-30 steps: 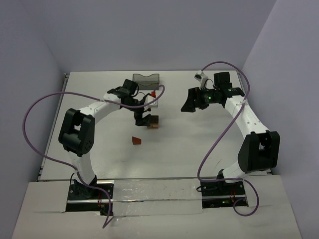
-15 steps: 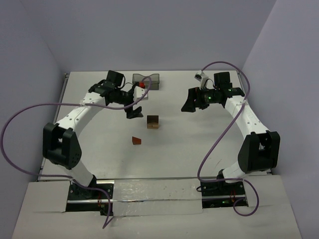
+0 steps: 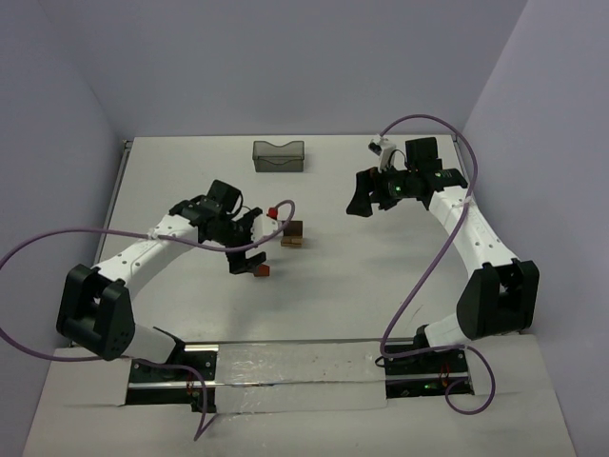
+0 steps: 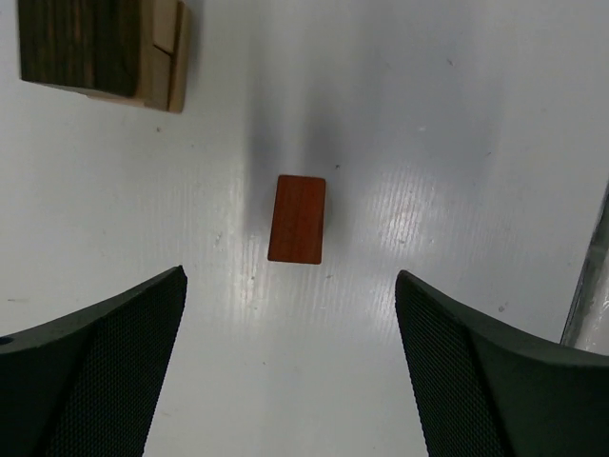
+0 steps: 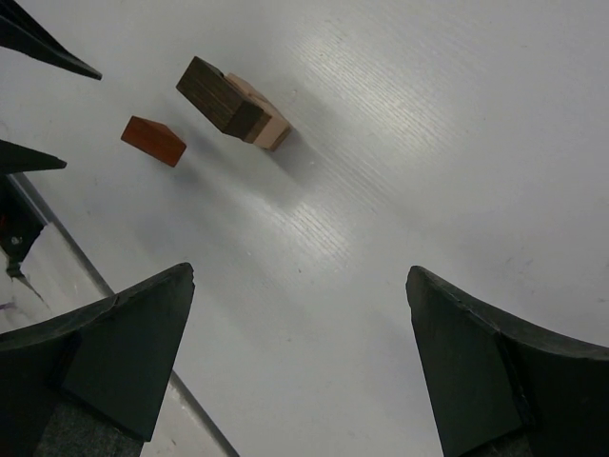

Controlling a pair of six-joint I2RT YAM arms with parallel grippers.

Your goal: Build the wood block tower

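Observation:
The wood block tower [image 3: 292, 233] is a short stack mid-table, a dark brown block on light tan blocks, also in the left wrist view [image 4: 100, 48] and the right wrist view [image 5: 233, 103]. A reddish-brown wedge [image 3: 261, 270] lies alone on the table in front of it. My left gripper [image 3: 245, 259] hovers open just over the wedge [image 4: 297, 218], which shows just ahead of the wide-apart fingers [image 4: 114, 362], untouched. My right gripper [image 3: 362, 196] hangs open and empty at the back right, facing the stack, with bare table between its fingers [image 5: 124, 343].
A dark translucent bin [image 3: 278, 155] stands at the back centre of the white table [image 3: 381, 276]. Purple cables loop off both arms. The left gripper's fingertips [image 5: 38, 43] show at the top left of the right wrist view.
My left arm has swung from the back, near the bin, forward to the wedge. It stays open. The right arm has barely moved.

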